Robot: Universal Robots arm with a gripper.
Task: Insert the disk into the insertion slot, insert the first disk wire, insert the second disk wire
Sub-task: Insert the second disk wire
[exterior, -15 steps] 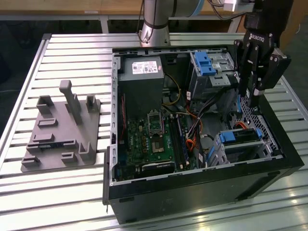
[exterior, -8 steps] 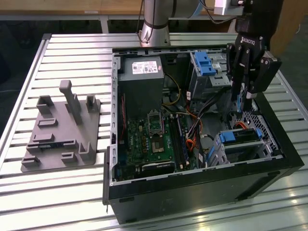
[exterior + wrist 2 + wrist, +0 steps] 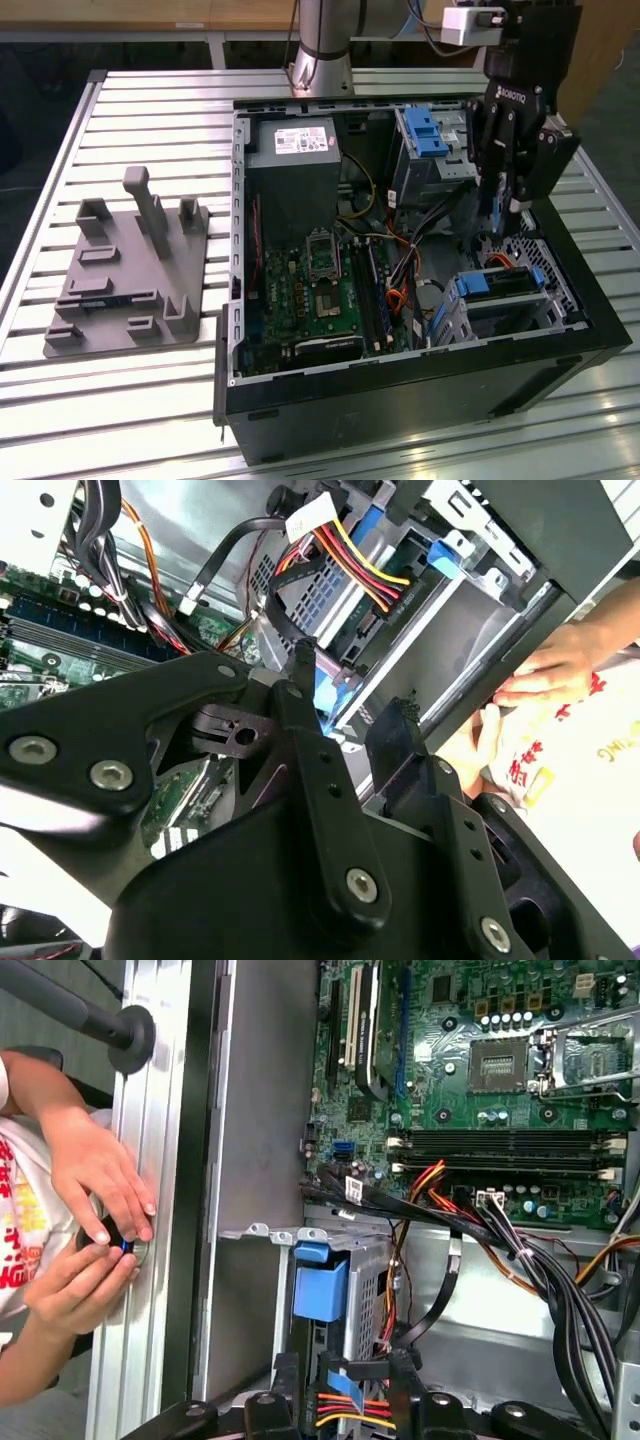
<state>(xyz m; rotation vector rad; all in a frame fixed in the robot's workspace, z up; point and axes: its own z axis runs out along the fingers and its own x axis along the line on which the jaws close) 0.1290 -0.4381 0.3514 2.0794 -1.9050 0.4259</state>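
Note:
The insertion slot (image 3: 497, 318) is a silver perforated cage at the near right corner of the open computer case (image 3: 400, 400). The disk (image 3: 500, 284) lies in it, its blue carrier end showing in the first wrist view (image 3: 320, 1290). My gripper (image 3: 507, 212) hangs over the case's right side, just behind the cage, fingers apart and nothing clamped between them. A bundle of red, yellow and orange wires (image 3: 362, 568) and a black flat cable (image 3: 228, 558) run to the cage. A blue plastic piece (image 3: 343, 1385) lies below the gap between my fingers (image 3: 401, 1375).
A taller grey bay with a blue latch (image 3: 425, 130) stands at the case's back. The motherboard (image 3: 310, 290) fills the case's left half. A grey fixture plate (image 3: 125, 275) sits on the slatted table (image 3: 150, 100). A person's hands (image 3: 95, 1225) rest at the table edge beside the case.

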